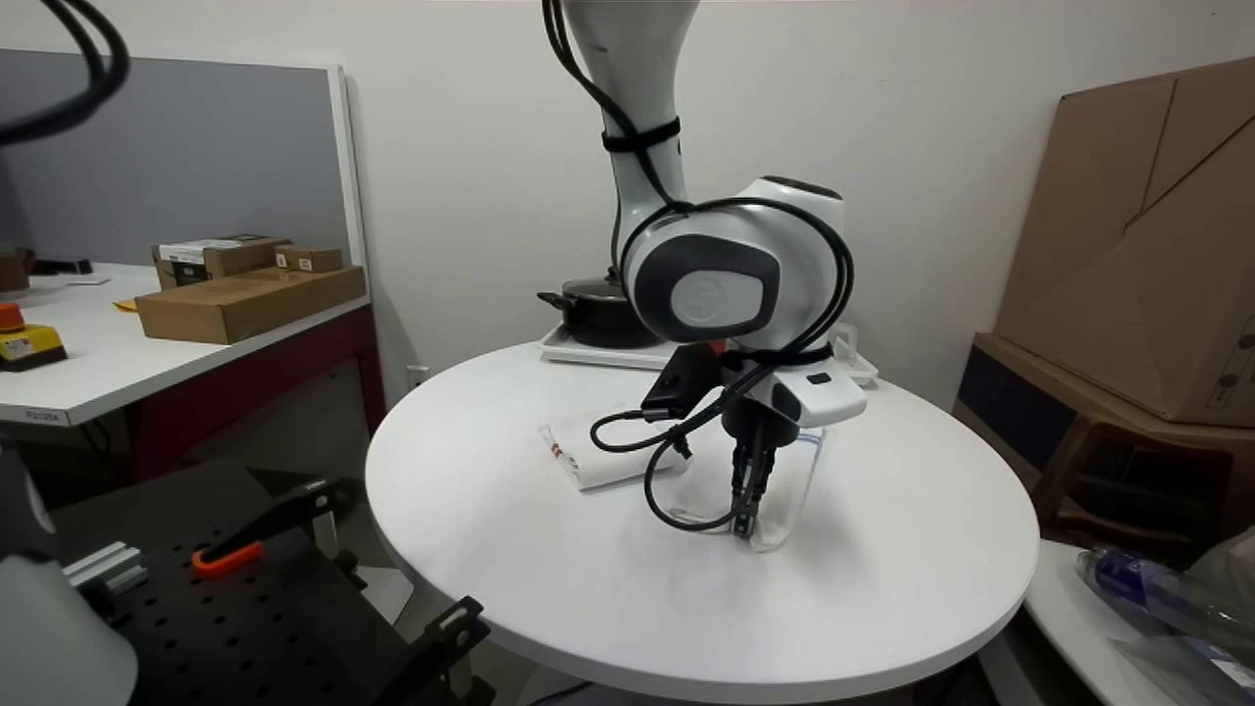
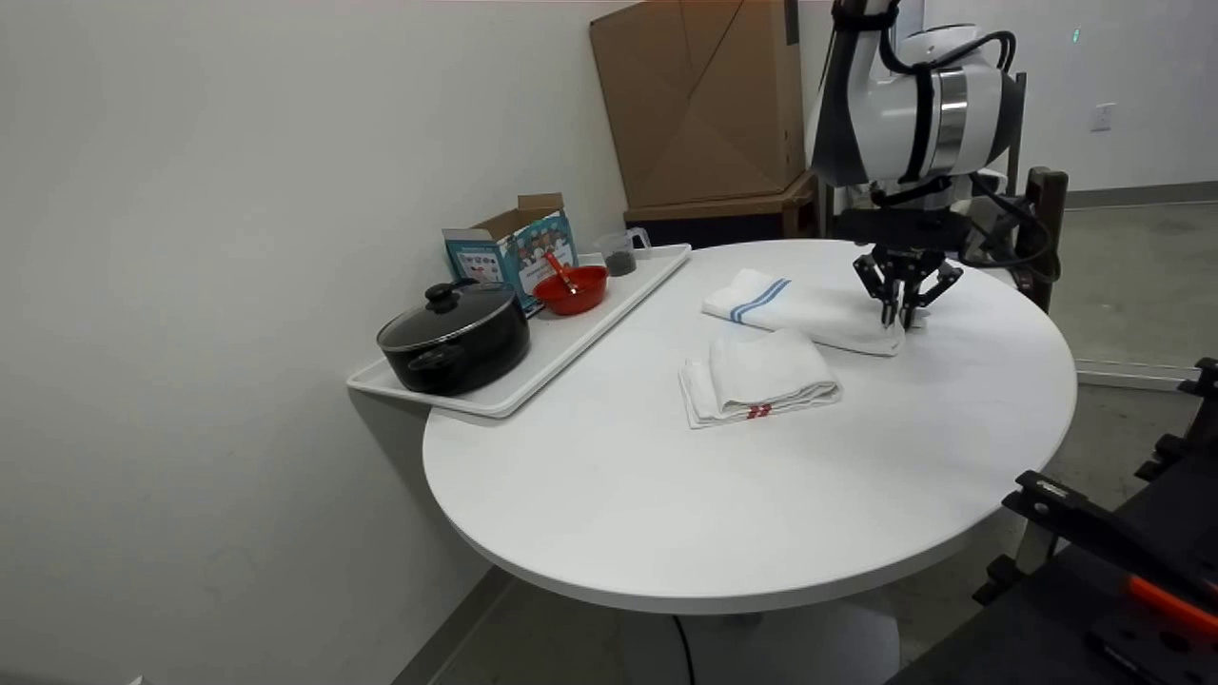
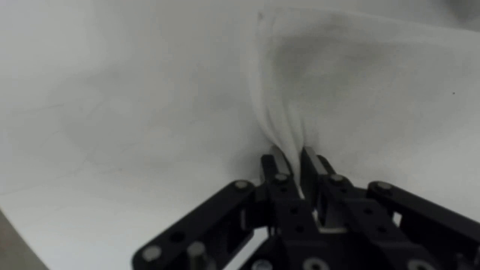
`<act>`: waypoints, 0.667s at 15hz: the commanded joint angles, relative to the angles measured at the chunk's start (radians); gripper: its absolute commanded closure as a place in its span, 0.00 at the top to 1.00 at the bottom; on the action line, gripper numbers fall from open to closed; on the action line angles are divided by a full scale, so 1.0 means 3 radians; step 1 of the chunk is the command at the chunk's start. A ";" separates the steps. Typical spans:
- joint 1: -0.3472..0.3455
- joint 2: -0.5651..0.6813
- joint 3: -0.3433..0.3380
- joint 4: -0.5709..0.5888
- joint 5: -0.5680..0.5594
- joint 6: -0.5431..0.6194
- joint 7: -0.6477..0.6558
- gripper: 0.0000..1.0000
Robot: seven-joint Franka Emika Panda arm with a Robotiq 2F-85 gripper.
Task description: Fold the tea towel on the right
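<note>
1 white robot arm [image 1: 721,265] in an exterior view, bent down over a round white counter [image 1: 588,579]. Ends in the black tool [image 1: 745,527], pointing nearly straight down, low at the near end of the tea towel [image 1: 787,498]. Cannot tell the grip from this angle. To the left of the tea towel, a folded white towel [image 1: 600,459], partly hidden behind black cables [image 1: 849,275].

In an exterior view, fingertips [image 2: 889,312] right on the end of the tea towel. Tea towel lying mostly flat on the counter, striped blue at the opposite end. Folded white towel just beside, nearer the camera, marked red along its near edge; cannot tell if touching. Toward the wall [image 2: 238,238], a white tray [image 2: 561,340] with a black pot [image 2: 485,363] under its lid [image 2: 466,312], an open blue box [image 2: 538,252], a red bowl [image 2: 580,297] and a clear cup [image 2: 620,257] with dark contents.

In the wrist view, 2 pads [image 3: 279,161] almost together, clamped on a gathered edge of the tea towel. Creases running between, up to a corner; flat part to the right.
</note>
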 commanded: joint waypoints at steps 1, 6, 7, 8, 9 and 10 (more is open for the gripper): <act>-0.0077 -0.0227 0.0145 -0.0259 -0.0030 0.0138 -0.0214 0.05; -0.0272 -0.0856 0.0452 -0.0897 0.0039 0.0209 -0.0790 0.08; -0.0327 -0.1015 0.0523 -0.1037 0.0060 0.0199 -0.0914 0.08; -0.0392 -0.1191 0.0593 -0.1184 0.0088 0.0169 -0.1048 0.08; -0.0454 -0.1346 0.0663 -0.1303 0.0124 0.0145 -0.1171 0.08; -0.0522 -0.1529 0.0733 -0.1434 0.0171 0.0107 -0.1301 0.08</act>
